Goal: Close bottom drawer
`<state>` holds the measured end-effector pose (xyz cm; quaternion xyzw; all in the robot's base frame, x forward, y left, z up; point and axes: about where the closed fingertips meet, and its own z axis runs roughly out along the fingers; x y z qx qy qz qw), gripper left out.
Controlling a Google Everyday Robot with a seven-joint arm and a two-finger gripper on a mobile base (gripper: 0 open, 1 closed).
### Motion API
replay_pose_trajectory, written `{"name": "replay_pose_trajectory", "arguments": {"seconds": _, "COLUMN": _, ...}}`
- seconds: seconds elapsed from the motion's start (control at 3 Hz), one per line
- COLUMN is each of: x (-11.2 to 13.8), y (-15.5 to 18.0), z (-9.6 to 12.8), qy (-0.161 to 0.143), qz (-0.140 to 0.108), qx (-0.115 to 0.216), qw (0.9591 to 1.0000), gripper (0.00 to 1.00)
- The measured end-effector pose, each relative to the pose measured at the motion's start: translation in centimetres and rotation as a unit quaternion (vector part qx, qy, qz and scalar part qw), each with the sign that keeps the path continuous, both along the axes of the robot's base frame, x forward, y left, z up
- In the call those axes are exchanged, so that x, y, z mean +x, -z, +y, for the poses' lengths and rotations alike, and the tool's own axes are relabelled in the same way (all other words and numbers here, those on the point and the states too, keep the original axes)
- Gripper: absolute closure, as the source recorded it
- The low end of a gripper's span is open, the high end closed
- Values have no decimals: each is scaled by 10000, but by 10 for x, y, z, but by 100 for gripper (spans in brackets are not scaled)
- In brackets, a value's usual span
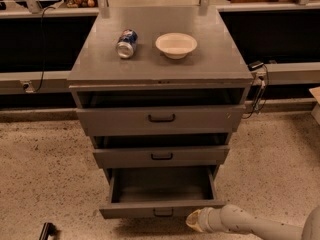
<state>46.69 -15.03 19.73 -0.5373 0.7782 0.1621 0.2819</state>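
My claw is in the lower part of the frame, a little to the right of the middle. My pale arm reaches it from the lower right corner. The claw shows only as a yellowish tip pointing to the left. I cannot tell how far open it is, or whether it has hold of anything. It lies just below the right end of the front panel of the bottom drawer, and I cannot say if it touches the panel. The bottom drawer is at the lower middle of the frame and is pulled far out of the grey cabinet, so its plain grey inside is seen from above. Its small black handle sits in the middle of the shallow front. Above it the middle drawer stands out a little, with a dark gap over its front. The top drawer, which is taller and wider, is also out a little. On the worktop, in the upper middle of the frame, a can lies on its side, and a pale bowl stands upright just to its right, apart from it. A dark cable hangs at the right side of the cabinet. The floor is speckled beige, and a small black thing is at the lower left edge.
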Motion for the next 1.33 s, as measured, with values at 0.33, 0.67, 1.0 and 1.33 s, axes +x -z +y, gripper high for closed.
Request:
{"name": "replay_pose_trajectory", "arguments": {"seconds": 0.33, "x": 0, "y": 1, "z": 2, "qy": 11, "qz": -3, "qx": 12, "qw": 10000, "gripper": 100}}
{"name": "replay_pose_trajectory", "arguments": {"seconds": 0.67, "x": 3, "y": 10, "z": 5, "qy": 42, "qz": -73, "qx": -14, "qw": 10000, "gripper": 100}}
{"name": "replay_pose_trajectory", "arguments": {"seconds": 1.0, "x": 15, "y": 27, "z": 5, "qy": 195, "qz": -342, "qx": 188, "qw": 9990, "gripper": 100}}
{"name": "replay_pose_trajectory", "arguments": {"seconds": 1.33, "x": 35, "y": 40, "z": 2, "qy": 330, "qz": -689, "qx": 336, "qw": 9965, "gripper": 100}}
